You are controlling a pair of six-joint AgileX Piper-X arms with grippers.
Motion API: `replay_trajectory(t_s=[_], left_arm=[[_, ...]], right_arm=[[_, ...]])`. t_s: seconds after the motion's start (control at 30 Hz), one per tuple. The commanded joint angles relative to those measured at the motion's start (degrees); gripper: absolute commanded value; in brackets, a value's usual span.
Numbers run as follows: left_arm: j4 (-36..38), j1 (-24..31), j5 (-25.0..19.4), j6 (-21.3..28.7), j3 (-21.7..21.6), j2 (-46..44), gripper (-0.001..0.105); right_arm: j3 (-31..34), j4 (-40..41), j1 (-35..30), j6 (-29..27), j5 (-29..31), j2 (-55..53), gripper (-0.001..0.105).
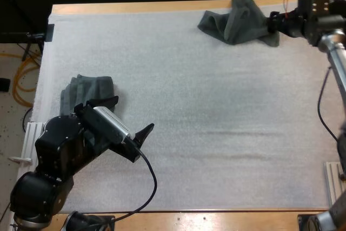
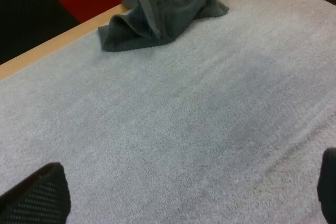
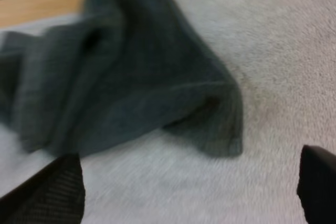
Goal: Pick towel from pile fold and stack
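Your crumpled dark grey-green towel (image 1: 238, 20) lies at the far right of the white foam mat (image 1: 216, 106), heaped up close to the far edge of the wooden table (image 1: 135, 8). Your right gripper (image 3: 184, 198) is above the table at that towel's right side. Its two black fingers (image 3: 47, 192) are released, standing wide apart just short of the nearest fold and pressing on nothing. One corner of the cloth hangs towards the gap between them.

A second dark grey-green towel, folded flat (image 1: 86, 93), rests on the left side of the mat, about midway between the far and near edges. Part of it is covered by your left arm. Your left gripper (image 1: 127, 116) sits just to the right of this folded towel and is also released, its fingers (image 2: 37, 195) spread over bare mat with nothing between them. From the left wrist camera you look across open mat to the crumpled towel by the far wooden edge, well apart from this gripper.
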Motion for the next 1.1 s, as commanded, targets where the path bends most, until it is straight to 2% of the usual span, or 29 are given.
replay_trajectory(t_s=[0.0, 0.23, 0.4, 0.6, 0.7, 0.77, 0.8, 0.83, 0.9, 1.07], left_arm=[[-1.0, -0.3, 0.3, -0.2, -0.4, 0.1, 0.092], [-1.0, -0.3, 0.3, -0.2, -0.4, 0.1, 0.092], [-1.0, -0.3, 0.3, -0.4, -0.4, 0.1, 0.092], [-1.0, -0.3, 0.3, -3.5, -0.4, 0.5, 0.092], [-1.0, -0.3, 0.3, -3.6, -0.4, 1.0, 0.092], [-1.0, -0.3, 0.3, -3.6, -0.4, 1.6, 0.092], [-1.0, -0.3, 0.3, -3.6, -0.4, 1.7, 0.092], [-1.0, -0.3, 0.3, -3.6, -0.4, 1.7, 0.092], [-1.0, -0.3, 0.3, -3.6, -0.4, 1.8, 0.092], [-1.0, -0.3, 0.3, -3.6, -0.4, 1.8, 0.092]], right_arm=[[-2.2, -0.1, 0.0, 0.7, 0.7, 1.2, 0.079], [-8.5, -0.1, 0.0, 5.4, 0.7, 11.8, 0.079], [-10.1, -0.1, 0.0, 6.6, 0.7, 16.1, 0.079], [-10.1, -1.5, 0.0, 6.7, 0.6, 18.5, 0.077], [-10.1, -1.5, 0.0, 6.7, 0.8, 18.7, 0.059], [-10.1, -1.3, 0.0, 6.7, 0.7, 18.7, 0.034], [-10.1, -1.2, 0.0, 6.7, 0.7, 18.7, 0.029], [-10.1, -0.6, 0.0, 6.7, 0.7, 18.7, 0.016], [-10.1, 0.0, 0.0, 6.7, 0.5, 18.7, 0.0], [-10.1, 0.4, 0.0, 6.4, -0.8, 16.8, 0.0]])
